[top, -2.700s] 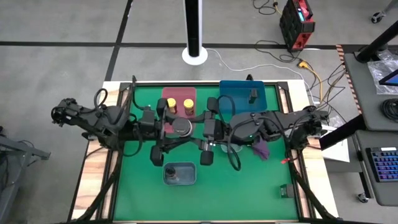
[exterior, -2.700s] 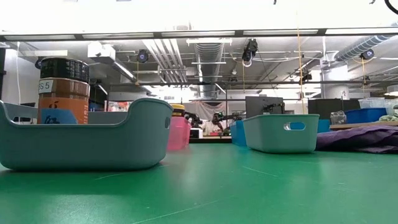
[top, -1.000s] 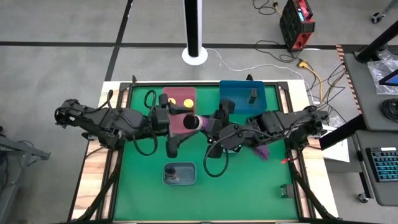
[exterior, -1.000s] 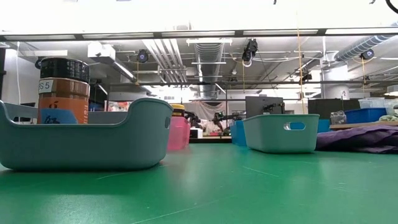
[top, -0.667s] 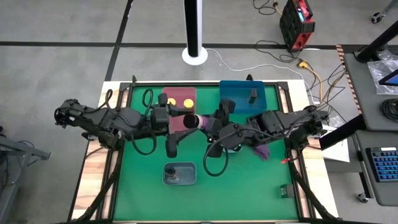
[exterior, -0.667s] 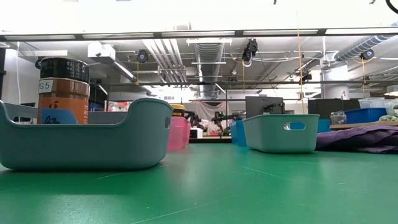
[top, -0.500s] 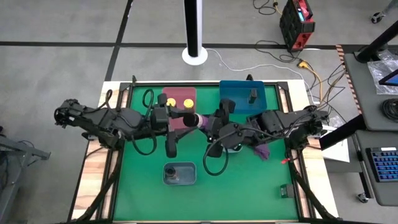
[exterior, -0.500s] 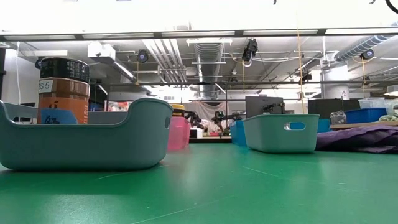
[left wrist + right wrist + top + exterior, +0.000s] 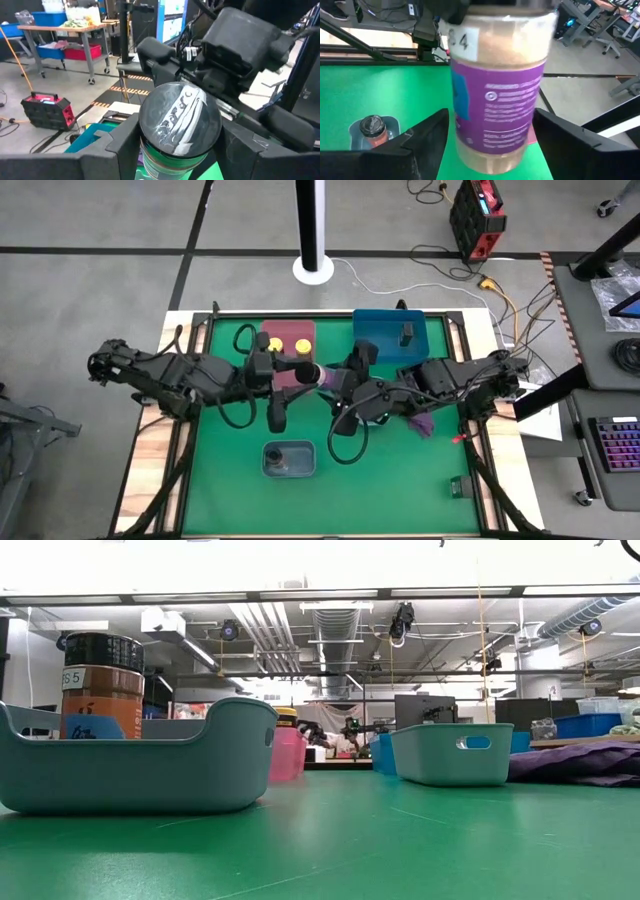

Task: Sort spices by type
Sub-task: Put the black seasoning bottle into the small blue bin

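Note:
A round spice jar [image 9: 309, 372] with a purple label and tan contents is in the air over the middle of the table, lying about level. My left gripper [image 9: 298, 371] is shut on it from the left. In the left wrist view the jar [image 9: 180, 117] shows a glossy round end. My right gripper [image 9: 331, 377] is open. Its fingers [image 9: 427, 145] stand on either side of the jar [image 9: 497, 90] without touching it. A second round dark-lidded jar [image 9: 280, 459] stands in the near grey tray [image 9: 306, 463]. Two yellow-lidded jars [image 9: 289, 344] sit in the pink tray. A slim dark jar [image 9: 407, 334] is in the blue tray. My left gripper pinches the jar between its two fingers [image 9: 125, 142] at the end that points to the table's left [image 9: 150, 125]. The fingers come about level from the table's left and lie along the jar. The jar is lifted clear of the table, with its other end toward my right gripper.
The pink tray [image 9: 300, 329] and blue tray [image 9: 375, 330] stand along the far edge. A purple cloth [image 9: 421, 421] lies under my right arm. In the low view a grey tray [image 9: 180, 765] holds a jar [image 9: 100, 685], and a second grey tray [image 9: 450, 753] stands farther right. Bare green mat lies near.
In the oldest frame the jar was held lid-up in the air, with both grippers around it. It now lies level in my left gripper. Over the last second my left gripper and the jar have drifted slightly toward the near edge.

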Action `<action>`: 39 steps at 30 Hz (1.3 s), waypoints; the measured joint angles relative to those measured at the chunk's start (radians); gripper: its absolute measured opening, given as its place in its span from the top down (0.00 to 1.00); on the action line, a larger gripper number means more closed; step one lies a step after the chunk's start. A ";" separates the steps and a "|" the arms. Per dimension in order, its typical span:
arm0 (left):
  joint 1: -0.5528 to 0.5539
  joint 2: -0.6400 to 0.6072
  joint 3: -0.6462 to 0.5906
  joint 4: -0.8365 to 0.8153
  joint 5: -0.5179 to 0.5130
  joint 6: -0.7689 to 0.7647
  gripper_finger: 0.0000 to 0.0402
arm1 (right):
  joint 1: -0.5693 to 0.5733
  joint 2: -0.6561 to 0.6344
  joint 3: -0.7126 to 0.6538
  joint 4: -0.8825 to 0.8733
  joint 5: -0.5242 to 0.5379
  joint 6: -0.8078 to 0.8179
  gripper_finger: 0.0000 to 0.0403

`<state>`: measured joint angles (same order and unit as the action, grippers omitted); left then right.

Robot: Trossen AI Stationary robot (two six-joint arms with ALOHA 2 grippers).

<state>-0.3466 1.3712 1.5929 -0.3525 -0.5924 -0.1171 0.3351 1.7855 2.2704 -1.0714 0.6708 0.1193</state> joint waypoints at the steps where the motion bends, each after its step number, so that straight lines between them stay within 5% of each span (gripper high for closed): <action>1: 0.000 0.000 0.000 -0.006 0.000 -0.005 0.53 | 0.000 0.000 0.000 0.000 0.000 0.001 0.31; 16: -0.089 0.014 -0.054 -0.434 0.035 -0.346 0.53 | -0.002 -0.018 -0.001 -0.235 0.024 0.212 0.29; 23: -0.196 0.008 -0.277 -0.260 0.037 -0.490 0.53 | -0.002 -0.018 -0.012 -0.248 0.055 0.225 0.33; 29: -0.220 0.012 -0.495 0.076 0.044 -0.516 0.53 | -0.008 -0.031 -0.046 -0.255 0.056 0.220 0.36; 39: -0.274 0.118 -0.534 0.056 0.075 -0.573 0.53 | -0.009 -0.045 -0.078 -0.255 0.057 0.233 0.37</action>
<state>-0.6206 1.4896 1.0589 -0.2968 -0.5171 -0.6906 0.3264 1.7409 2.1925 -1.3260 0.7279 0.3518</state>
